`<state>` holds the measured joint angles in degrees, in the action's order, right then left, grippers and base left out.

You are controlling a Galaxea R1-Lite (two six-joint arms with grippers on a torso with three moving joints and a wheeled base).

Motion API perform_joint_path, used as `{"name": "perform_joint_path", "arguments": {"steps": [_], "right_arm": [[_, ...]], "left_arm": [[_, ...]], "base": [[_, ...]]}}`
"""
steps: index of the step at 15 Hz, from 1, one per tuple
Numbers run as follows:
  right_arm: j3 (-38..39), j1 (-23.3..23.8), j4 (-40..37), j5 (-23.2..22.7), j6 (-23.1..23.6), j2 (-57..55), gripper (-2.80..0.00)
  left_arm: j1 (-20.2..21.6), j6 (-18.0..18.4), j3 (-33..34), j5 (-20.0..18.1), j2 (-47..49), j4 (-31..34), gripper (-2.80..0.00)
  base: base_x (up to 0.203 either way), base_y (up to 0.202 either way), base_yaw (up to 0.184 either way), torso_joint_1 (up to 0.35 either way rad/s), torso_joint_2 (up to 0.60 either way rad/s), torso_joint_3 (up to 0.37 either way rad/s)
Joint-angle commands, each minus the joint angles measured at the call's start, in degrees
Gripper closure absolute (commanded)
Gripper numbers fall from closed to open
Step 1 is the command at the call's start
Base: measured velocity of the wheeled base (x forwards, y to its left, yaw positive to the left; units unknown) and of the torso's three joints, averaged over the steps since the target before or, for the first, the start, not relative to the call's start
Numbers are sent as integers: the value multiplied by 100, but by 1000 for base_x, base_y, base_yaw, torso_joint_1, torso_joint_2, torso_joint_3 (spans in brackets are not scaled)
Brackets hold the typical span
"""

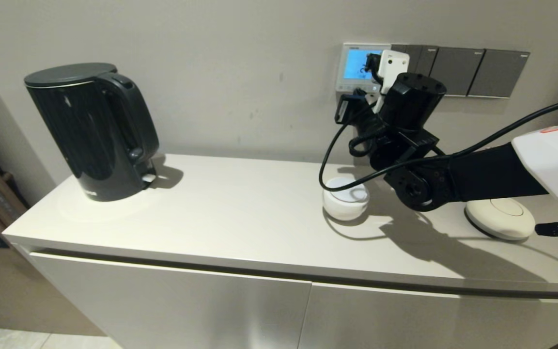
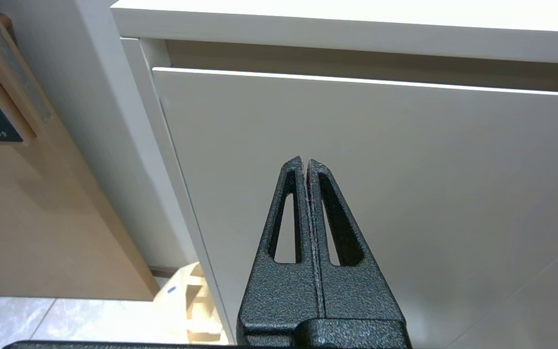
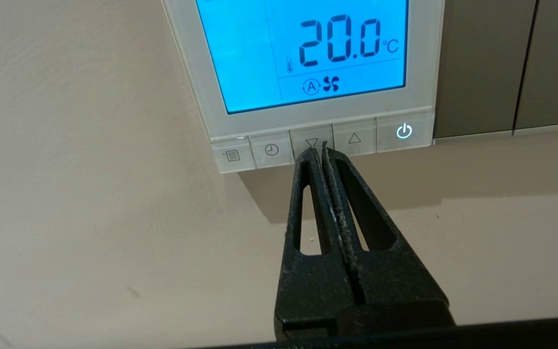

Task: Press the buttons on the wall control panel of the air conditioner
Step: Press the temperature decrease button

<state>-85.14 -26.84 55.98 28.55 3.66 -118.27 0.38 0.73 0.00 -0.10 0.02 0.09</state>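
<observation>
Right wrist view: right gripper (image 3: 317, 148), fingers closed together, tip on down-arrow button (image 3: 311, 142) of wall control panel (image 3: 419, 58); left gripper (image 2: 306, 162) closed, empty.

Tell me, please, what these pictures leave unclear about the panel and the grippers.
- Right wrist view: the shut right gripper covers the lower edge of the down-arrow pale grey button; contact cannot be judged.
- Right wrist view: the picture edge cuts off the top of the white-framed wall panel's glowing blue screen.
- Head view: the arm hides the panel's buttons.
- Left gripper: seen only in its wrist view.
</observation>
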Motion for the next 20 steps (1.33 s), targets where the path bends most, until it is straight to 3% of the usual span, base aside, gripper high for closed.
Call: {"name": "perform_joint_path", "arguments": {"steps": [1, 20], "right_arm": [[-20, 12, 36, 10, 3, -12, 0], [147, -67, 115, 28, 30, 68, 0]], "left_arm": [[1, -3, 0, 1, -2, 0, 0], [-2, -3, 0, 1, -2, 0, 0]], "base": [[0, 0, 0, 0, 0, 0], [0, 0, 0, 0, 0, 0]]}}
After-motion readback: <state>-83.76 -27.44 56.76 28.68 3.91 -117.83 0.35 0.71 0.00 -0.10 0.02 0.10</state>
